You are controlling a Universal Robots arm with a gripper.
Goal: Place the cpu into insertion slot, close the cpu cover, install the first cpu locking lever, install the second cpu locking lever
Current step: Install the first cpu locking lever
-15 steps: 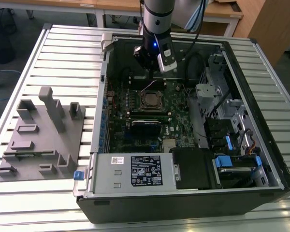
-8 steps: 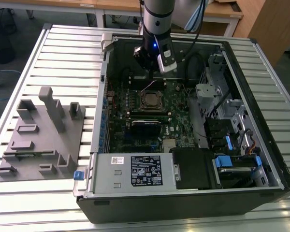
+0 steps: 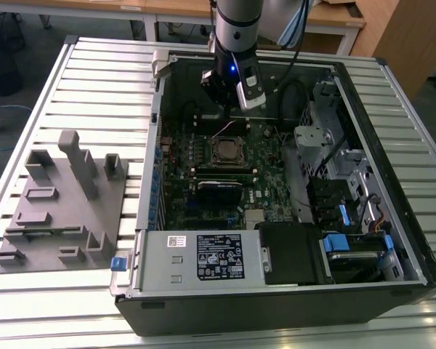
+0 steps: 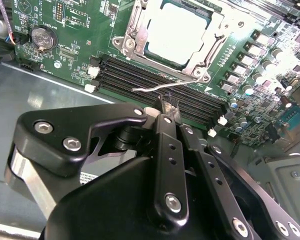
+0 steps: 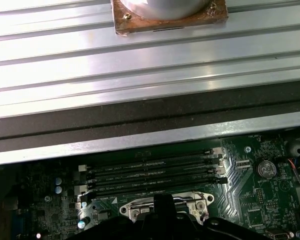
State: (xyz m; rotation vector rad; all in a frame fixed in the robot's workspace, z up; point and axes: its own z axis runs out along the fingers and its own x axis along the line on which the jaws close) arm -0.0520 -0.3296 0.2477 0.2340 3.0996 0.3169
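Observation:
The cpu [image 4: 182, 30] lies flat in its socket on the green motherboard, also seen as the cpu [image 3: 227, 150] in the exterior view. The cpu cover [image 4: 135, 35] is down around it, its window framing the silver top. A thin wire locking lever [image 4: 152, 89] sticks out from the socket corner over the memory slots, raised off the board. My gripper [image 4: 165, 106] is shut, its black fingertips right at that lever, touching or almost touching it. In the exterior view the gripper [image 3: 227, 120] hangs just beyond the socket. The socket's edge [image 5: 165, 202] also shows in the first wrist view.
The open computer case [image 3: 152, 218] lies on a slatted metal table. A labelled power-supply box [image 3: 203, 258] sits at its near end and drive cages [image 3: 349, 182] on the exterior view's right. A grey fixture block [image 3: 62, 203] stands on that view's left. The robot arm's round silver base stands on a copper-coloured plate on the slats.

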